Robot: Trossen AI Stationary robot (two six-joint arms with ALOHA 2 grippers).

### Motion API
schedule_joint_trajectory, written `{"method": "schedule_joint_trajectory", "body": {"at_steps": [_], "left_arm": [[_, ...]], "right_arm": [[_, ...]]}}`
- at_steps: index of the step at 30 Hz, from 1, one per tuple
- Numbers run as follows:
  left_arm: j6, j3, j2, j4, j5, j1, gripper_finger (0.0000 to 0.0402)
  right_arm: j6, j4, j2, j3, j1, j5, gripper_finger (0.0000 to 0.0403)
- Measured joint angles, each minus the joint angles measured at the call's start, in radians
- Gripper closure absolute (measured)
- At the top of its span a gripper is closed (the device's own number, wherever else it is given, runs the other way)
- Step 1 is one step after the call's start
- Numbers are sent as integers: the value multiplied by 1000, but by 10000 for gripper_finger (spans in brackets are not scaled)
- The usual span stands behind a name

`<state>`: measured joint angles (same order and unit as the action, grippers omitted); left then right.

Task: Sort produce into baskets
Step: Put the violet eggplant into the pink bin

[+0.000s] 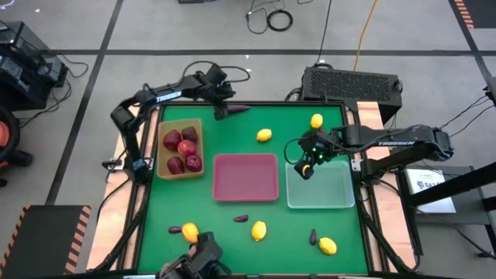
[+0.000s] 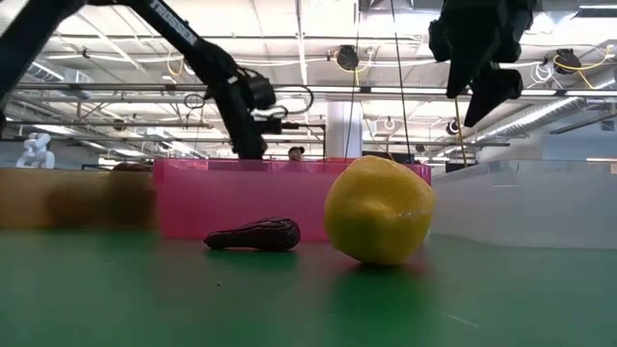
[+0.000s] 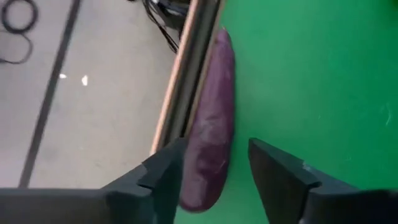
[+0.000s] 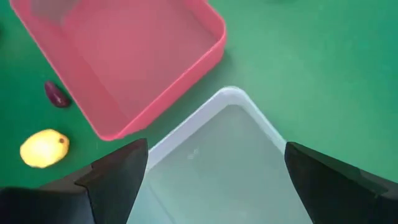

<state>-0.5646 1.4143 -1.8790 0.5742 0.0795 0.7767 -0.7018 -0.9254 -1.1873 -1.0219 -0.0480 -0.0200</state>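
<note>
A dark-purple eggplant (image 3: 214, 106) lies flat along the table's far edge (image 1: 240, 108), beside the metal rim. My left gripper (image 3: 216, 144) is open and slants down over it, one finger on each side of the eggplant's nearer end. My right gripper (image 4: 214, 148) hangs wide open and empty above the far-left corner of the clear tray (image 1: 320, 186). The pink tray (image 1: 245, 177) holds nothing. Several red apples (image 1: 182, 149) lie in the tan tray (image 1: 164, 130). My left gripper has one finger (image 3: 165, 171) close against the eggplant's side near its end (image 3: 199, 186), and the other finger stands clear of it. I cannot tell whether the near finger touches. The eggplant lies flat on the table.
Lemons lie at the far side (image 1: 264, 135) (image 1: 316, 121) and along the near side (image 1: 190, 232) (image 1: 258, 230) (image 1: 328, 246). Small eggplants lie at the near side (image 1: 241, 218) (image 1: 175, 229) (image 1: 314, 236). A black box (image 1: 353, 84) stands beyond the far edge.
</note>
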Motion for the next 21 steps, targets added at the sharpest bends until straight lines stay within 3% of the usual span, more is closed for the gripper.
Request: {"method": "schedule_joint_trajectory", "body": {"at_steps": [8, 21], "left_arm": [[-69, 1, -50, -17, 8, 1, 151], [-45, 1, -165, -4, -73, 19, 148]], "right_arm": [[-20, 10, 0, 1, 26, 0, 35], [-14, 31, 0, 1, 26, 0, 35]]}}
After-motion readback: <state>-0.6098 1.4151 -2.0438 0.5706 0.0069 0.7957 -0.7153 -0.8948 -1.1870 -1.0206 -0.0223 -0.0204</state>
